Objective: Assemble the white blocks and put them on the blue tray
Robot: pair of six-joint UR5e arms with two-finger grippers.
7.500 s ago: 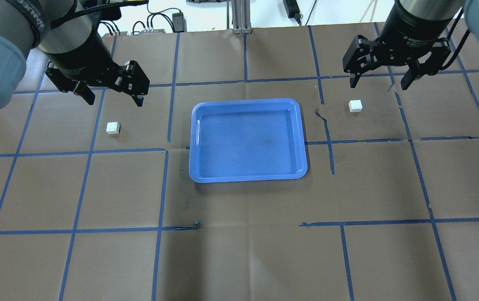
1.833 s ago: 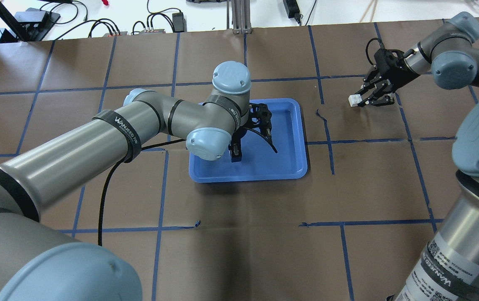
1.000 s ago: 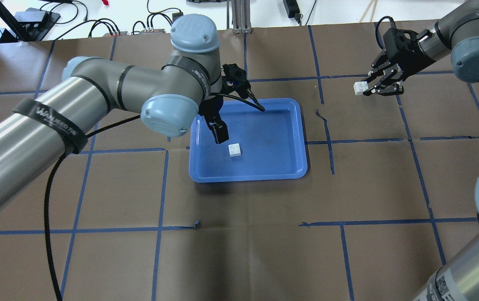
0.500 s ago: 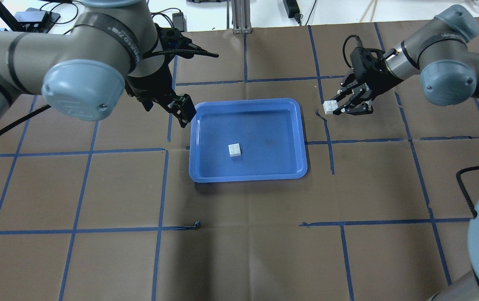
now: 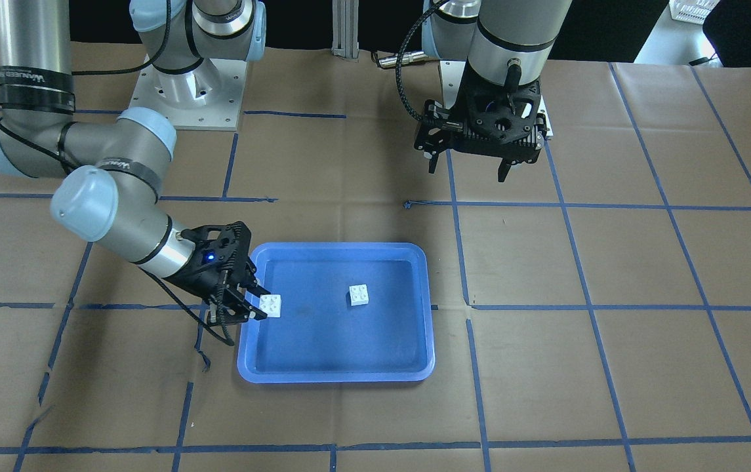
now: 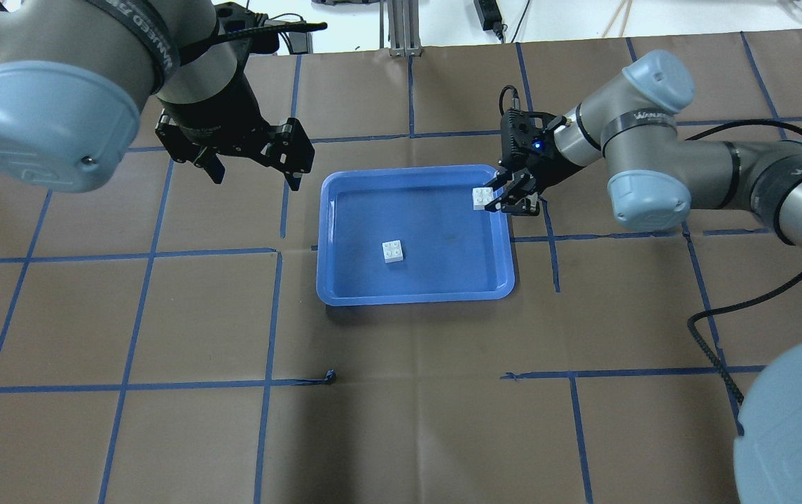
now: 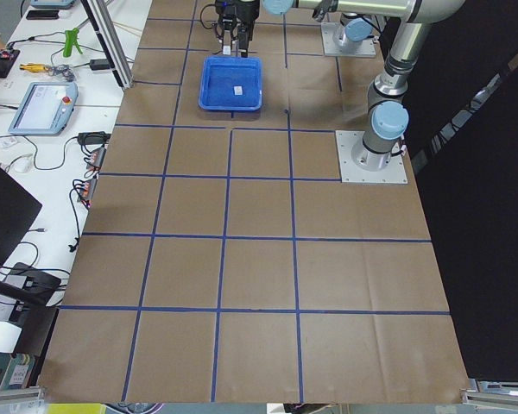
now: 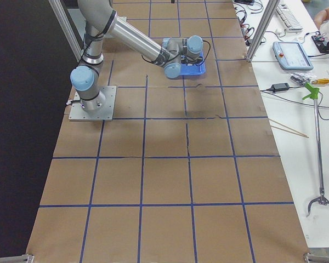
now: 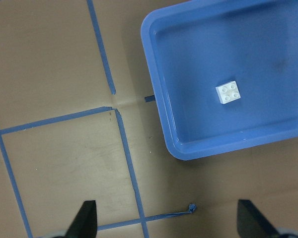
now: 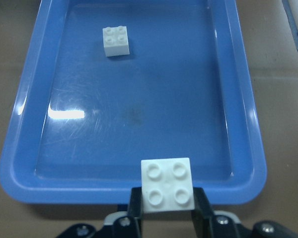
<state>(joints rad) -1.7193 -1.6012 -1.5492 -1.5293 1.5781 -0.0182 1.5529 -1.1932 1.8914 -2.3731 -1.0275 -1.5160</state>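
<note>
Right gripper (image 6: 495,201) is clamped on one white block (image 6: 482,198), studs up, hanging over the blue tray (image 6: 415,299) rim at its 2 o'clock corner in the overhead view. The other white block (image 6: 393,250) lies loose in the tray, just off centre toward 8 o'clock. Left gripper (image 6: 255,175) has fingers wide apart, holding nothing, off the tray toward 10 o'clock.

To do the step well:
- Carry the held block toward 8 o'clock until it is right above the loose one.
- Square its edges to the loose block, which looks slightly turned.
- Come straight down and press evenly. The loose block probably slides on the slick tray if pushed off-axis.

Versus half a second ago:
- The right gripper was over bare table at 3 o'clock of the tray and is now at the rim.
- The left gripper has backed away from the tray.
- The tray block is unmoved.
</note>
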